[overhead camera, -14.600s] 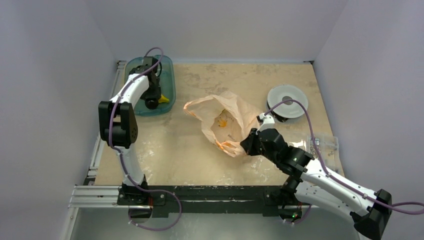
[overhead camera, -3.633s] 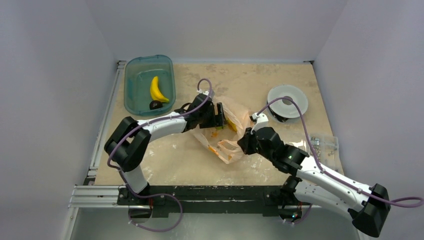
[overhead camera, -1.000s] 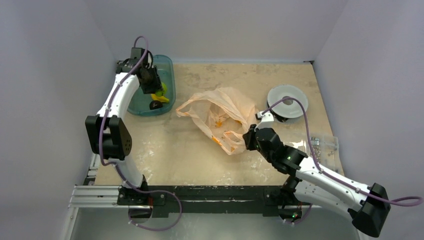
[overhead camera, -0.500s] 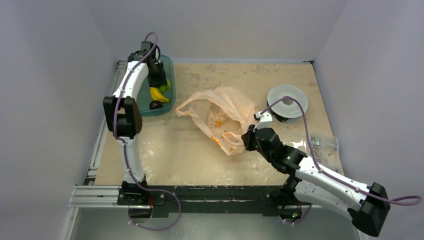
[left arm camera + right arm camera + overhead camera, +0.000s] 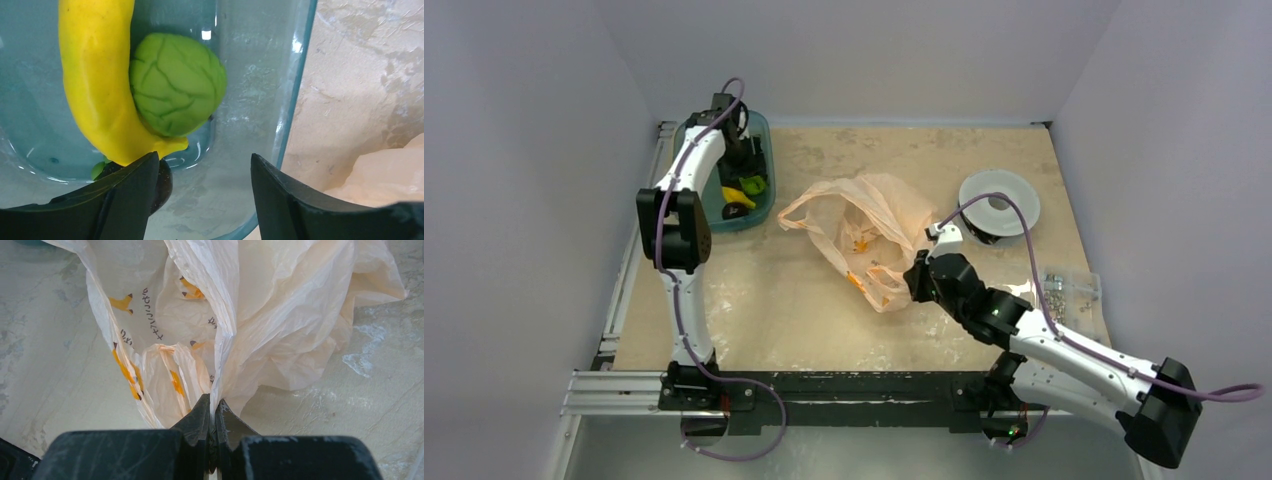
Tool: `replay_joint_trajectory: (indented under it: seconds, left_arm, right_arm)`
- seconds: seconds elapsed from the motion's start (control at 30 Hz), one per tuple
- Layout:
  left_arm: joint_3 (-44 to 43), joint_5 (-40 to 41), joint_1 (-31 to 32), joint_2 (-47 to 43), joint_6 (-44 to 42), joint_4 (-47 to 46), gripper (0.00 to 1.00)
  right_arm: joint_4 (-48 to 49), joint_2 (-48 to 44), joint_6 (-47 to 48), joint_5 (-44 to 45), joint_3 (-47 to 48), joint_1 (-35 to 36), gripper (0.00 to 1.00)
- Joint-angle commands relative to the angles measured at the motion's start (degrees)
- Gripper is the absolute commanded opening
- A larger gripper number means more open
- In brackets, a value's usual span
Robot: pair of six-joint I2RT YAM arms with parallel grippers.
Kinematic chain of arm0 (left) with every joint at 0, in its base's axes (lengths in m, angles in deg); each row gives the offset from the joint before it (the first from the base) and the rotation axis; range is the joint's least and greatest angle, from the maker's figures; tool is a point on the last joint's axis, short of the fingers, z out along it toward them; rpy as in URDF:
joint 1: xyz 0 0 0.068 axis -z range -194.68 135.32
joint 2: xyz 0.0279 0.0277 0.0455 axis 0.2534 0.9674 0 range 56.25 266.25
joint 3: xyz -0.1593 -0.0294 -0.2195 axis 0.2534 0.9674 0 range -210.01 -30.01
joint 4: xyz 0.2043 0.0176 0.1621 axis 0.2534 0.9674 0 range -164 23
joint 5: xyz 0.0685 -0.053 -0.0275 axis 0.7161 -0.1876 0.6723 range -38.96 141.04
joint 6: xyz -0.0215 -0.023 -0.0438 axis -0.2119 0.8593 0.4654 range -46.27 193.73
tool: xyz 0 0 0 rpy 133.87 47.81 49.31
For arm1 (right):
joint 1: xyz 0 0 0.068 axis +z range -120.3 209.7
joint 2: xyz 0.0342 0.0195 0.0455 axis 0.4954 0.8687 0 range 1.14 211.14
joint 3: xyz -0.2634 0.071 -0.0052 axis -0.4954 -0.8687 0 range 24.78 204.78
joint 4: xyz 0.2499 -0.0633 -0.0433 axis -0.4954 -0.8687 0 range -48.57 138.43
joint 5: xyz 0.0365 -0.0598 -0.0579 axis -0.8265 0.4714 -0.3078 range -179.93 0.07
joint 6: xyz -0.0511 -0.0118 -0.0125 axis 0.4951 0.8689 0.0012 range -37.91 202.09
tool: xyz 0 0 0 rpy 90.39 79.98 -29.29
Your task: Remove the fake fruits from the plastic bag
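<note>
1. Peach-orange plastic bag (image 5: 864,235) lies crumpled mid-bench (image 5: 944,160), one loop handle trailing left.
2. Bag print shows in the right wrist view: orange-yellow marks and a column of small dark characters, too fine to read. No other writing seen.
3. Right pincer (image 5: 214,416) is clenched on a fold at the bag's near edge.
4. Left pincer (image 5: 202,161) is released, fingers spread with nothing between them, above the teal tub (image 5: 296,75) at the far-left corner.
5. Left wrist view gives detail inside the tub: yellow banana (image 5: 95,90) touching the green fruit (image 5: 175,90), which is creased like leaf veins. The dark fruit (image 5: 164,182) is half hidden behind one finger.
6. Top view alone shows a white round dish (image 5: 999,200) and a clear packet (image 5: 1069,288) at the right edge.
7. Whether any fruit lies inside the bag: cannot tell.
</note>
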Motion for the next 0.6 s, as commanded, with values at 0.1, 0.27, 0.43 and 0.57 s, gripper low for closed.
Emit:
replay_joint_trajectory:
  seconds: [0.1, 0.27, 0.43, 0.57]
  left_arm:
    - [0.65, -3.12, -0.96, -3.03, -0.51, 0.04, 0.73]
    - [4.15, -6.88, -1.05, -11.64, 1.14, -1.70, 0.73]
    - [18.46, -17.48, 0.28, -26.68, 7.65, -11.74, 0.70]
    - [33.64, -25.30, 3.28, -39.23, 12.72, -21.42, 0.66]
  right_arm:
    - [1.30, -1.61, 0.46, -1.25, 2.21, 0.12, 0.00]
    - [0.57, -2.22, 0.33, -1.52, 2.57, 0.11, 0.00]
    - [1.56, -3.17, -0.21, -3.43, 2.42, 0.12, 0.00]
    - [3.30, -2.39, -0.35, -6.02, 2.52, 0.12, 0.00]
